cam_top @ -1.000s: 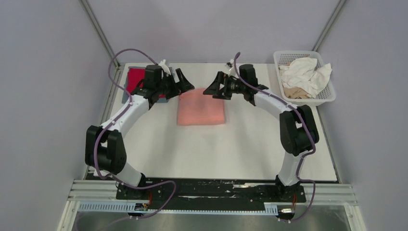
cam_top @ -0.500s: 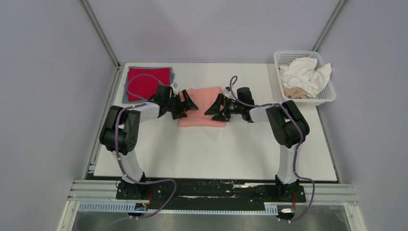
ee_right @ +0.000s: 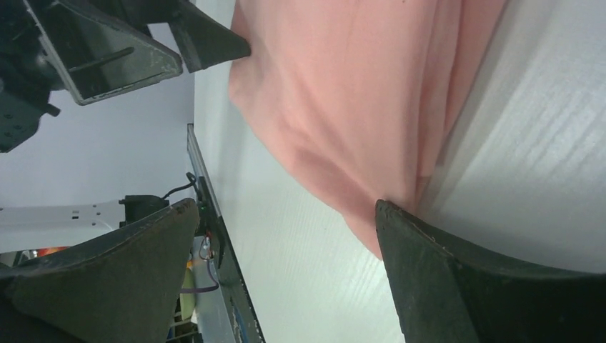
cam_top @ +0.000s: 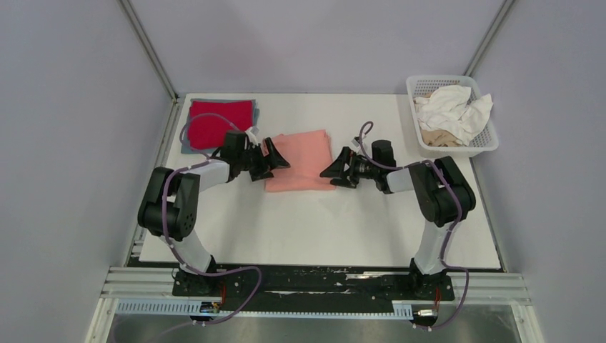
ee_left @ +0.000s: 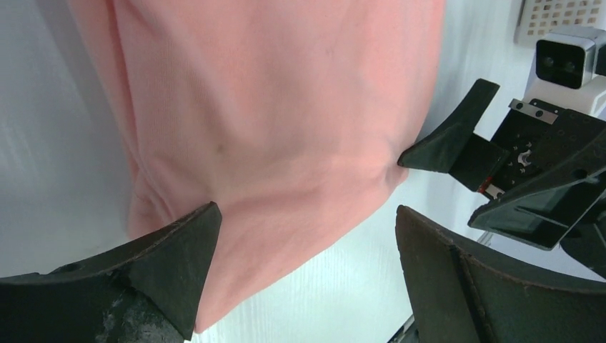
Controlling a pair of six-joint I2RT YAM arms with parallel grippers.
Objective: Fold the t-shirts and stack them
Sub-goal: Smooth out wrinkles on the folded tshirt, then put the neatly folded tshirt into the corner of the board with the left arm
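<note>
Stack sits in the far left corner of the tabletop: red shirt folded square on a grey-blue shirt, of which only the edge shows. It reads as the finished pile, so the next folded shirt should land there.

Left end effector sits low at the left edge of the pink shirt. Its fingers are spread wide and hold nothing. The wrist view shows one finger over the cloth's near corner and the other over bare tabletop. The pink shirt lies flat mid-tabletop, folded to a rectangle, near the stack but not touching it.

Right end effector mirrors this at the shirt's right edge, also spread and empty. One tip is close to the hem, but I can't tell if it touches.

My read is that the right one is backing away while the left goes on to grip the shirt's left edge, for another fold or a carry to the stack.

Basket is at far right. It holds crumpled white shirts with a beige shirt under them, all unfolded.

In the way:
- The left arm's cable loop hangs over the stack's near edge and could drag the red shirt.
- The end effectors face each other across the narrow shirt, so closing in risks a bump.
- The path to the basket looks open.
</note>
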